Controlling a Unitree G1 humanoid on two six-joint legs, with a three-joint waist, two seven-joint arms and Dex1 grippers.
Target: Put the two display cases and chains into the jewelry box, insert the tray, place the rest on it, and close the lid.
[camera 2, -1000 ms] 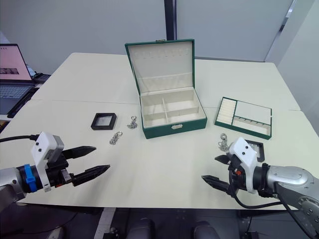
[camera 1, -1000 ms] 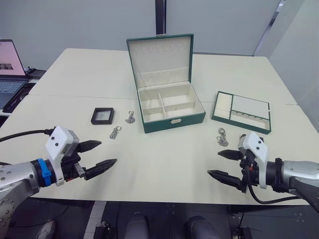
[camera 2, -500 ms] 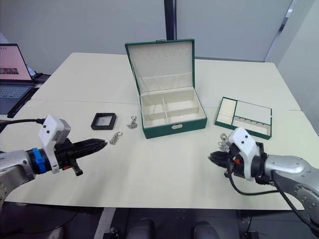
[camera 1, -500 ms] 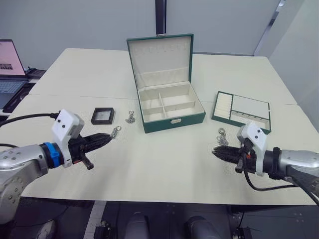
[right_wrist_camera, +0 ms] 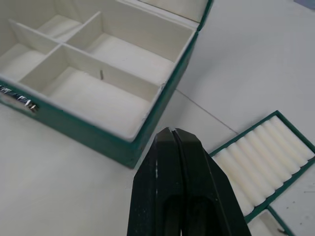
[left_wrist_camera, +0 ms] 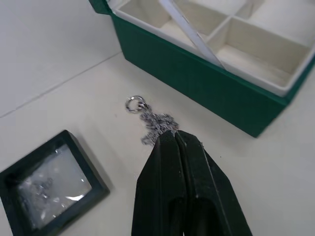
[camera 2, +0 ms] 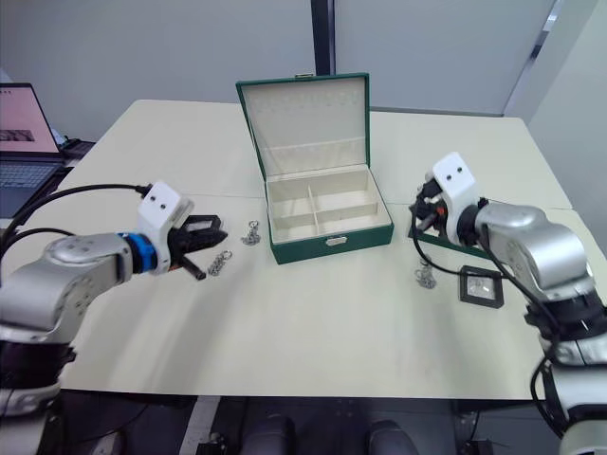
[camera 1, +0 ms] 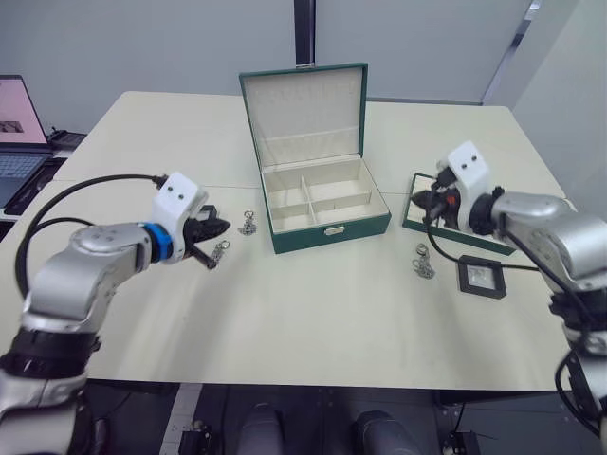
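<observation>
Left eye view counts one open jewelry box (camera 1: 322,204) mid-table with its lid (camera 1: 305,112) upright, one tray (camera 1: 462,214) to its right, two display cases (camera 1: 481,276) (left_wrist_camera: 47,188) and three chains (camera 1: 248,224) (camera 1: 220,251) (camera 1: 423,262). Left gripper (left_wrist_camera: 178,137) and right gripper (right_wrist_camera: 171,133) both have fingers pressed together, empty. All rest on a cream table (camera 1: 303,322); a laptop (camera 1: 19,133) sits at far left before grey walls (camera 1: 152,43).

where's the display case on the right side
In the left eye view the display case lies flat on the table's right side, in front of the tray and beside a small chain.
</observation>
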